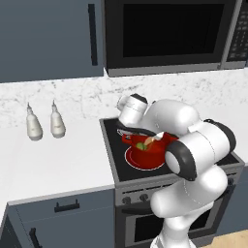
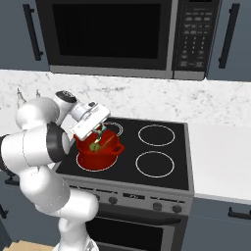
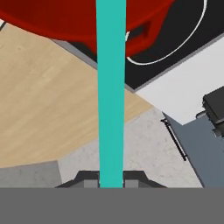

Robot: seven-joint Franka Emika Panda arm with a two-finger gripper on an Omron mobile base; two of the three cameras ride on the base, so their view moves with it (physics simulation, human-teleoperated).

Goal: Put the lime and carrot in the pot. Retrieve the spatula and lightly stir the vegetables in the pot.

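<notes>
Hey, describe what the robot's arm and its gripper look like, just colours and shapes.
The arm is glossy white, built of rounded, bulbous segments with dark bands at the joints. Its hand is a flat white block with a grey edge. The gripper ends in two small dark fingertips. No cables or markings are visible.

A black built-in microwave [image 2: 117, 37] hangs at twelve o'clock between slate-blue cabinet doors [image 1: 48, 36]. A white marble backsplash [image 2: 147, 98] meets the pale worktop [image 1: 53, 162]. Tan wooden floor [image 3: 48, 100] lies below.
</notes>
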